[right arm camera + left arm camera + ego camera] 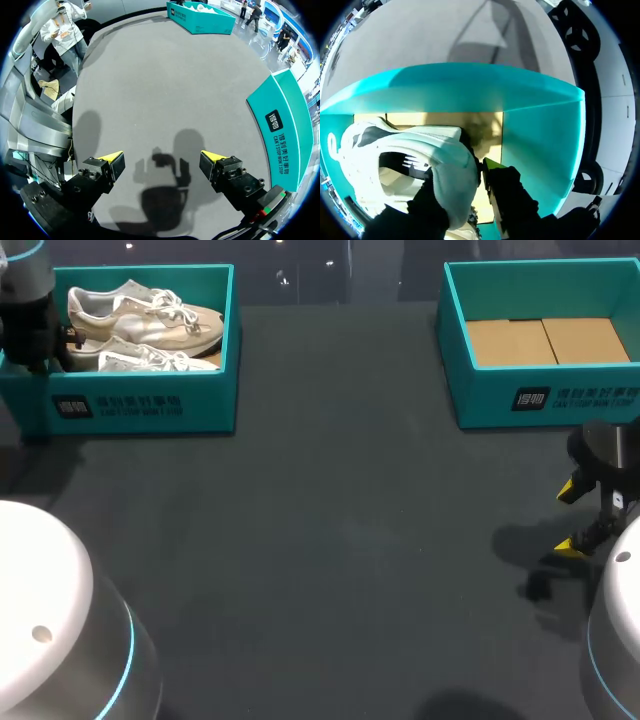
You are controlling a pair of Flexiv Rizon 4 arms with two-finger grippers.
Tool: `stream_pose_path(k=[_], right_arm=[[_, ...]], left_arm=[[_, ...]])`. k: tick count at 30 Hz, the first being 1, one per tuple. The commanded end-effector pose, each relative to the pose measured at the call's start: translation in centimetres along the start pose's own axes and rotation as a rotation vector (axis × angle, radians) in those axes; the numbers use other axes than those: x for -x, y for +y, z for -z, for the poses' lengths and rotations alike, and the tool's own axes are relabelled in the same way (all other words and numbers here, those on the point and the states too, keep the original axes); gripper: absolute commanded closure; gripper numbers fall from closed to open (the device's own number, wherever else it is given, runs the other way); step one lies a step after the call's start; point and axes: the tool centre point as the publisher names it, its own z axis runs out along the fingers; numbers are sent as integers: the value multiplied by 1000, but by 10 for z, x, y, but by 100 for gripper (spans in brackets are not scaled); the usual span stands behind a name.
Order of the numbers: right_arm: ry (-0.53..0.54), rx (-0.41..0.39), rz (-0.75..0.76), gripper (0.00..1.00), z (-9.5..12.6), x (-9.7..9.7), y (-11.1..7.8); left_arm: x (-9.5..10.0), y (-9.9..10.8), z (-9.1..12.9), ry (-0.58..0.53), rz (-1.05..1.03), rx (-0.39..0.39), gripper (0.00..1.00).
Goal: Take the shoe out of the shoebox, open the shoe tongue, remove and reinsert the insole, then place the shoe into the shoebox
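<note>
Shoe [445, 150] lies in the shoebox [150, 405] at the head view's upper left, toe rightward and heel at our left gripper [460, 172]. We judge its jaws pinched on the heel wall, inner tip hidden. Right gripper [570, 518] at lower right gapes wide and empty, well apart.

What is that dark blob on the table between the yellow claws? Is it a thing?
Right wrist view: no thing, just the shadow that the right gripper casts on the table. Head view: the same shadow falls from that gripper toward the table's middle. Left wrist view: a softer shadow lies on the box floor beyond the shoe.
</note>
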Motion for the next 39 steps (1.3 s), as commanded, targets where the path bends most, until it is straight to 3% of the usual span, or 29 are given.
stream_pose_path(k=[1,17,39], right_arm=[[-3,-1,-1,0,1,-2,-1],[-3,-1,-1,0,1,-2,-1],[-3,-1,-1,0,1,-2,-1]], left_arm=[[2,2,-1,-1,-5,-11,100],[-18,3,28,-9,7,-19,100],[-50,-2,152,-2,10,25,100]])
